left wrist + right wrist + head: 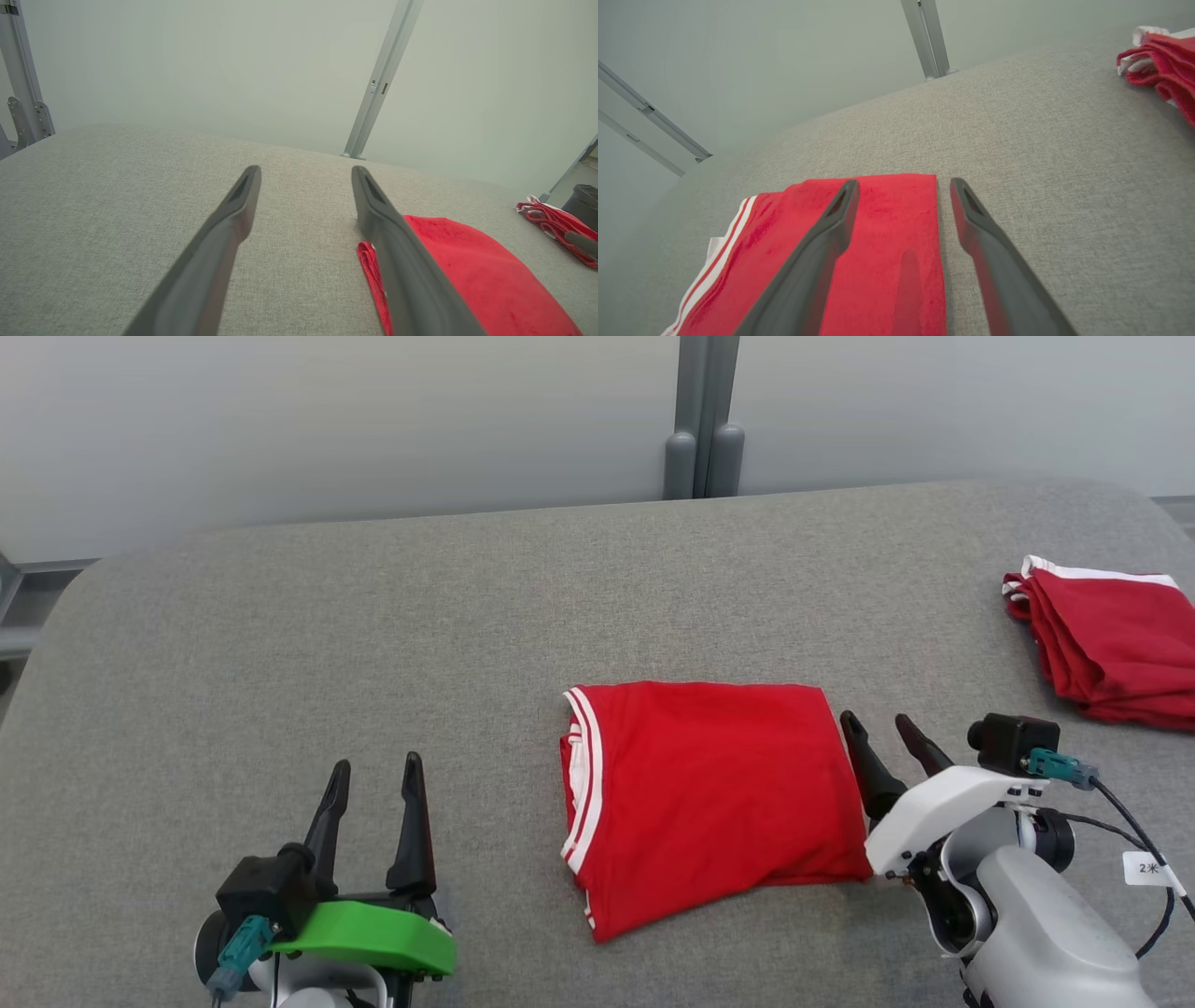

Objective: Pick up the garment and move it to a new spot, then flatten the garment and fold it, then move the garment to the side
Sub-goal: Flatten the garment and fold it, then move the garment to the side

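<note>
Just left of your right end effector (876, 719) the folded garment (709, 793) lies flat on the surface (373, 616); your left end effector (378, 763) sits well apart. Both stand wide open, holding nothing.

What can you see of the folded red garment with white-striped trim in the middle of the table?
The folded red garment looks like soft knit cloth, a rectangle in layers, with white-striped trim along its left edge. It lies flat on the grey fabric table. The open right gripper is at its right edge; whether they touch is unclear.
</note>
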`<state>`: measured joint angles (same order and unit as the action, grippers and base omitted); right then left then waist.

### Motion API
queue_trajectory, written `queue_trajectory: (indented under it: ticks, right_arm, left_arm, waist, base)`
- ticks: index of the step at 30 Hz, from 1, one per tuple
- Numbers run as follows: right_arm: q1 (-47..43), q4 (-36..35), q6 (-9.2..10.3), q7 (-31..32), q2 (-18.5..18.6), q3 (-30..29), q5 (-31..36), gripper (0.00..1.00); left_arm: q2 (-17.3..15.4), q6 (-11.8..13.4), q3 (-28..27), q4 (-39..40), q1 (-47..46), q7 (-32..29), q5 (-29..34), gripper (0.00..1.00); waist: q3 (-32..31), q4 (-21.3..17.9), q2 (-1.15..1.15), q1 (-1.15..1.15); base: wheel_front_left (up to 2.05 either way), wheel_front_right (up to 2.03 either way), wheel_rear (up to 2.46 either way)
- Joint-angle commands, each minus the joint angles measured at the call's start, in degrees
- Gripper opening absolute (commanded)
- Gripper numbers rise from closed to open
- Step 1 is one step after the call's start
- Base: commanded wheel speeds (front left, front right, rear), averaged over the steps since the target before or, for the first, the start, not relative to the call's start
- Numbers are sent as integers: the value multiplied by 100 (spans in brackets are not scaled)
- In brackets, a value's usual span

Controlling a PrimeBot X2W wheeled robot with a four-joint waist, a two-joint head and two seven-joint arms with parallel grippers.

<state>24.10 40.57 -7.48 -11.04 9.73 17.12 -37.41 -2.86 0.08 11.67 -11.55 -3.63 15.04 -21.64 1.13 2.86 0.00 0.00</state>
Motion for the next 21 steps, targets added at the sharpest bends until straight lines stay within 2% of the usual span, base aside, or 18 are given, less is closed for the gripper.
queue_trajectory:
  ticks: [1, 10, 21]
  right_arm:
    - [-91, -19, -2, 84, 68, -50, 109, 100]
    - [-179, 83, -2, 763, 381, -64, 362, 100]
    - [-67, 83, -1, 1599, 734, 343, -373, 100]
  left_arm:
    - [-11, -4, 0, -14, -16, 17, 34, 100]
    - [-10, -9, -28, 35, -145, 17, 108, 100]
    - [-10, -29, -76, 79, -208, 17, 156, 100]
  waist:
    - [35, 32, 0, 0]
    - [240, 262, 0, 0]
    - [402, 565, 0, 0]
  base:
    - [0, 0, 0]
    - [0, 0, 0]
    - [0, 0, 0]
